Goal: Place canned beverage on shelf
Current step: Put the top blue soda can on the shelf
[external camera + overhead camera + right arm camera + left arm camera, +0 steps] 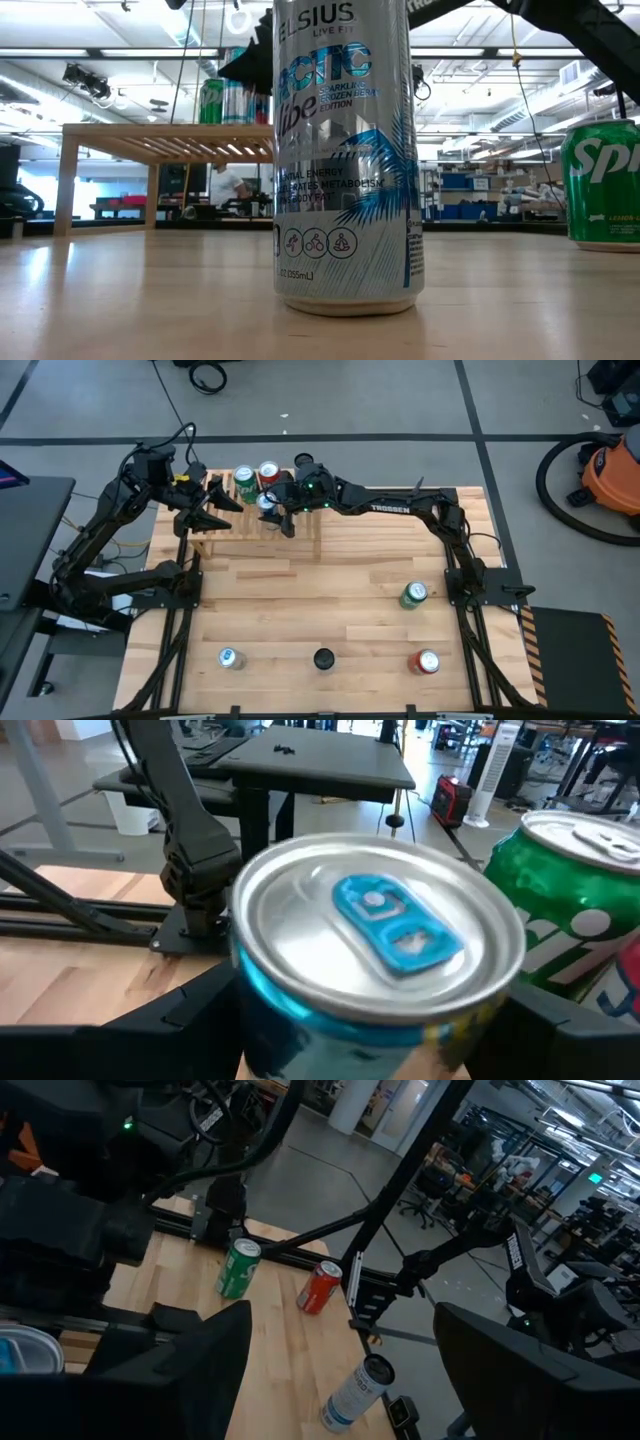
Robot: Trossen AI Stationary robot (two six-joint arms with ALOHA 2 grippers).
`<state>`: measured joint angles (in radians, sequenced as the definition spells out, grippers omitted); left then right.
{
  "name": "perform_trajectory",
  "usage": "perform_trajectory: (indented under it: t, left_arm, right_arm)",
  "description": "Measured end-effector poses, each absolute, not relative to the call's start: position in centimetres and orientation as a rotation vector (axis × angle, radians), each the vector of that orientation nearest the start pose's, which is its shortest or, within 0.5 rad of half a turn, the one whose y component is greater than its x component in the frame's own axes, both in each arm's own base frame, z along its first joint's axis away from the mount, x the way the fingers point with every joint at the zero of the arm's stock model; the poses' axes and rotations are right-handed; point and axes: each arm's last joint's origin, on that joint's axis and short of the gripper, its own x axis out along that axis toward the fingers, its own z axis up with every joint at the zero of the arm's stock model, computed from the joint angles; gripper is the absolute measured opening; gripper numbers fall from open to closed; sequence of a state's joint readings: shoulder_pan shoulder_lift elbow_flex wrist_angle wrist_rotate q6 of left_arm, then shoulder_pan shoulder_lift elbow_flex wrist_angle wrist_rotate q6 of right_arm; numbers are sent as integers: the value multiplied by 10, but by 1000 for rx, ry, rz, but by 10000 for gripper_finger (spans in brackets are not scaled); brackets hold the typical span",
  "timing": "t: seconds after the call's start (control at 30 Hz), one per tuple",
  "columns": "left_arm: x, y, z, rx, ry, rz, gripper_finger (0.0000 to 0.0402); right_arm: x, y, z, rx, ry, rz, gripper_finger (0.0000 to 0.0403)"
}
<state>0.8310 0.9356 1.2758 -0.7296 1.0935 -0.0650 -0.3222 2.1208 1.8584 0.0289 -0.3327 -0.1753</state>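
The shelf (255,532), a low light-wood slatted rack, stands at the table's far left. A green can (244,482) and a red can (268,472) stand upright on its far part. Just nearer stands a silver can with a blue tab (385,925), also upright on the shelf (165,140). My right gripper (272,512) reaches in level from the right and is open, one finger close on either side of this can's upper wall. My left gripper (215,510) hovers open over the shelf's left end with nothing between its fingers.
Loose cans stand on the table: a green one (414,594) at the right, a red one (426,661) near right, a silver-blue one (230,657) near left, and a tall silver one (345,160) at the near middle. The table's middle is bare wood.
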Motion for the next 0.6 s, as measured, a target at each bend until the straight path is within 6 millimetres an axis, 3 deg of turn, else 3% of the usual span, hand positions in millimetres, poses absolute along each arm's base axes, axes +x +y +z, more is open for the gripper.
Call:
perform_trajectory:
  t: [0.6]
  left_arm:
    - [120, 93, 424, -386, 232, -250, 314]
  right_arm:
    - [477, -138, 316, -123, 205, -47, 300]
